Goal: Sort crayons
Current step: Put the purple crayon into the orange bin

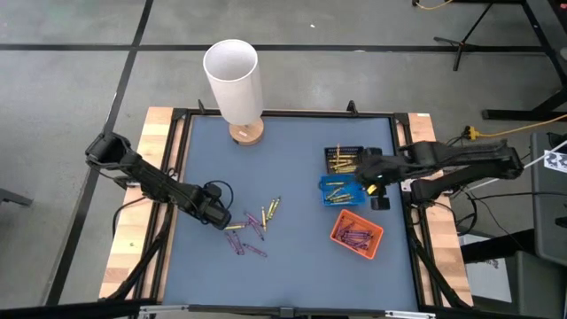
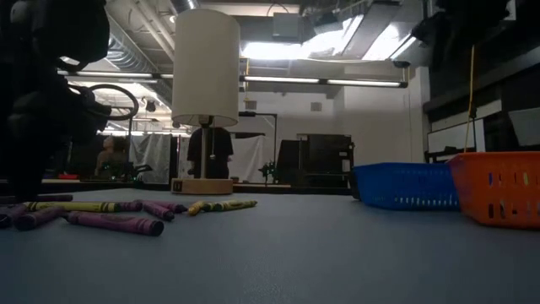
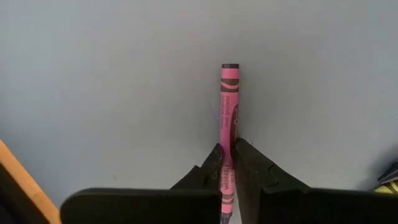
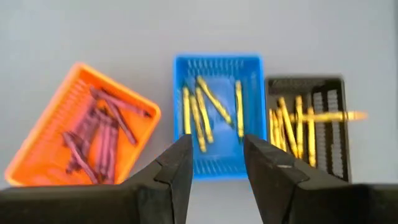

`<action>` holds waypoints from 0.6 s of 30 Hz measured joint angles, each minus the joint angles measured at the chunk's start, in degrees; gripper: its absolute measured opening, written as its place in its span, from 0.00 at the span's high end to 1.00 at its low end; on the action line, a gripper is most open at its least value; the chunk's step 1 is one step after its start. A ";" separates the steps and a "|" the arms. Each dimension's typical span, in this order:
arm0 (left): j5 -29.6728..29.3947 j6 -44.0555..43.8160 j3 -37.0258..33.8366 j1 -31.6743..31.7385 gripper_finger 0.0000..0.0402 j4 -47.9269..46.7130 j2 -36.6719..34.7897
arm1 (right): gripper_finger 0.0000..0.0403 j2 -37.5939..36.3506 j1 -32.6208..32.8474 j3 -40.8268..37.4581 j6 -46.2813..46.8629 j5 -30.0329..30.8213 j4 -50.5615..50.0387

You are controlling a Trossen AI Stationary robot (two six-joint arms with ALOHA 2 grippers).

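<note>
From above, the left hand (image 1: 215, 211) sits at the edge of the loose crayons (image 1: 252, 226) scattered on the blue counter (image 1: 283, 266), left of the orange tray (image 1: 357, 234), while the right hand (image 1: 365, 166) hangs over the blue tray (image 1: 341, 191). Only the left wrist view reveals its fingers (image 3: 249, 168) pinched tight on a slim pink paper-wrapped crayon (image 3: 229, 112). The right wrist view shows that hand parted and empty above the ribbed blue tray (image 4: 217, 62) of yellow sticks.

orange tray (image 4: 37, 155), blue tray (image 4: 217, 62), black tray (image 4: 339, 118)
</note>
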 joint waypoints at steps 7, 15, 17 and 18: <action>-0.09 4.19 2.44 0.09 0.98 1.12 0.33 | 0.65 -7.44 -0.01 -6.08 -0.90 -5.16 13.06; -2.29 12.40 7.20 1.00 0.98 10.55 0.16 | 0.65 -7.60 -0.02 -15.07 -1.60 -5.43 30.49; -4.12 14.96 7.41 1.45 0.98 15.11 0.18 | 0.65 -6.57 -0.05 -17.41 -1.60 -5.41 35.55; -4.95 16.79 7.43 1.73 0.98 18.69 0.20 | 0.65 -5.93 -0.07 -18.59 -1.60 -5.42 37.45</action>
